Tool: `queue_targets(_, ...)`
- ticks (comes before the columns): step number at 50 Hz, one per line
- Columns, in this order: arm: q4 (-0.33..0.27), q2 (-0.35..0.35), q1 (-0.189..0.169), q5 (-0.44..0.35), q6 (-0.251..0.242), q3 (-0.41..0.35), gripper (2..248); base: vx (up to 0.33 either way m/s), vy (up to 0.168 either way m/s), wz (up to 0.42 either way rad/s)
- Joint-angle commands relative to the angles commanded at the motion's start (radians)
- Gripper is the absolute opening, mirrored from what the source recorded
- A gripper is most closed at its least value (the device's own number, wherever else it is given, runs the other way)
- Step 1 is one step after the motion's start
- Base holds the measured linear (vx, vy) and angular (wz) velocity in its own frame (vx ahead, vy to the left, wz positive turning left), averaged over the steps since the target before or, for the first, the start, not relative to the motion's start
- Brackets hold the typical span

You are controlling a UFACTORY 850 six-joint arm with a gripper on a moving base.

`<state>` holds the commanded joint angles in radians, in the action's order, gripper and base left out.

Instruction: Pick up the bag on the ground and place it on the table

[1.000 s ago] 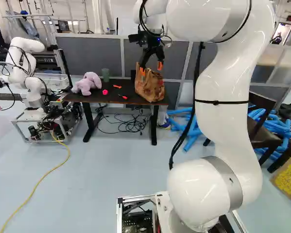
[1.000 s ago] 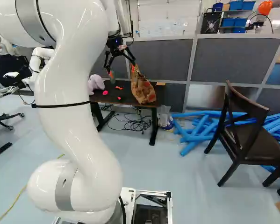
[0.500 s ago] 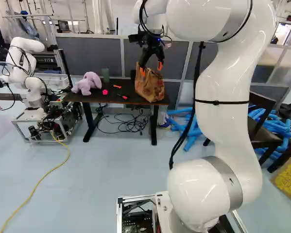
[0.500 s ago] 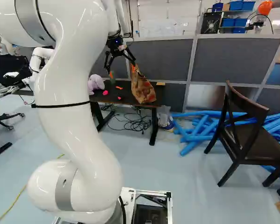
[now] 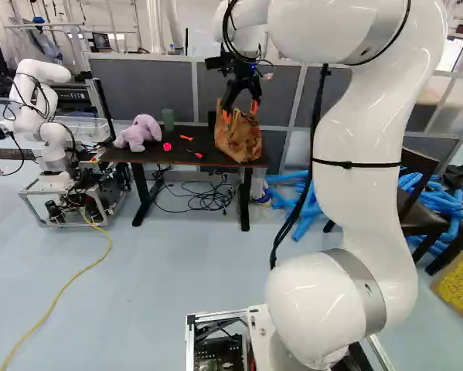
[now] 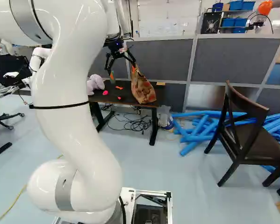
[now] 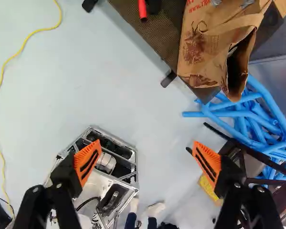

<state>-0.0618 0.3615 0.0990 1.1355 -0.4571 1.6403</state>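
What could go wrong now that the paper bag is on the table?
The bag sits right at the table's edge, so a bump might tip it off. The gripper is open and well clear of the bag, so a finger is unlikely to snag the paper and drag it along. The little red tool lies near the front edge too, so a knock might make it fall.

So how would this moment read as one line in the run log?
paper bag: on table, near corner | jaws: open, empty | arm: extended toward table | placing: looks done
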Motion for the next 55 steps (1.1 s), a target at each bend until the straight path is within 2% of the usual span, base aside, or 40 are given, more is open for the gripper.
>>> queue_targets(28, 0.006, -0.058, -0.009, -0.181, 0.041, -0.14, 247, 0.0, 0.0, 0.0)
queue_targets(55, 0.014, -0.141, -0.022, -0.441, 0.1, -0.341, 247, 0.0, 0.0, 0.0)
